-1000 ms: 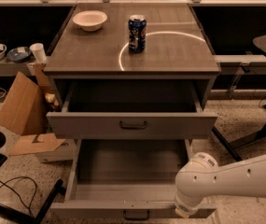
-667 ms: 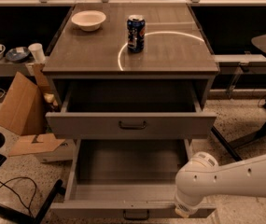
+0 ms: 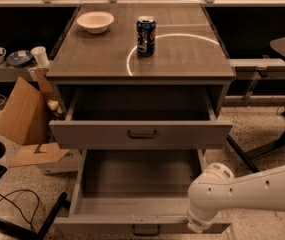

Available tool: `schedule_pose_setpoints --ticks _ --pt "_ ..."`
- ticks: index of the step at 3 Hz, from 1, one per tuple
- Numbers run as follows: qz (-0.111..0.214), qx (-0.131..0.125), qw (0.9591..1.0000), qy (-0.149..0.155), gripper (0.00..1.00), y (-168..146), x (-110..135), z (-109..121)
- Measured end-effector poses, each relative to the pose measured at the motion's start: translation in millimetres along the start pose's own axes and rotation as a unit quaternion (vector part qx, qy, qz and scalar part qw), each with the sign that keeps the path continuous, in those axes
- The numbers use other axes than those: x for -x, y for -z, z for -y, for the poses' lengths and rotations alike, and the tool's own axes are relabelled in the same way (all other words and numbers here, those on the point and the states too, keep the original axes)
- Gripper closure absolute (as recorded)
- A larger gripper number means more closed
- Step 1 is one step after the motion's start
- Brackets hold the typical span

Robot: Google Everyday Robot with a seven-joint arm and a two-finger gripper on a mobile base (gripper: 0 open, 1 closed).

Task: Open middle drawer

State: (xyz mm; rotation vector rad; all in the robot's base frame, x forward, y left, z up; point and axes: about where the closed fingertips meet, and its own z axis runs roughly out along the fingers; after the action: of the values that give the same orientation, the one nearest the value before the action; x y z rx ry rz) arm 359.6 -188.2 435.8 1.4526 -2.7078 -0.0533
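The grey cabinet has two drawers pulled out. The upper, taller-fronted drawer is partly out. Below it, the middle drawer stands pulled far out, and its bare inside shows. Its small dark handle sits at the bottom edge of the view. My white arm reaches in from the right, and its rounded end rests at this drawer's front right corner. The gripper itself shows just below that end, at the drawer's front edge.
A white bowl and a blue can stand on the cabinet top. An open cardboard box lies on the floor at the left, with cables nearer. Black table legs stand at the right.
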Motion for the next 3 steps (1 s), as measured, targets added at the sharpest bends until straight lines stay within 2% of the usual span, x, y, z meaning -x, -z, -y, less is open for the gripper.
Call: schedule_pose_setpoints --ticks 2,3 --pt "0.001 0.000 1.0000 0.001 0.11 0.5 1.3 1.8" --pt "0.004 -0.012 0.9998 0.018 0.00 20.6 1.5 -7.1"
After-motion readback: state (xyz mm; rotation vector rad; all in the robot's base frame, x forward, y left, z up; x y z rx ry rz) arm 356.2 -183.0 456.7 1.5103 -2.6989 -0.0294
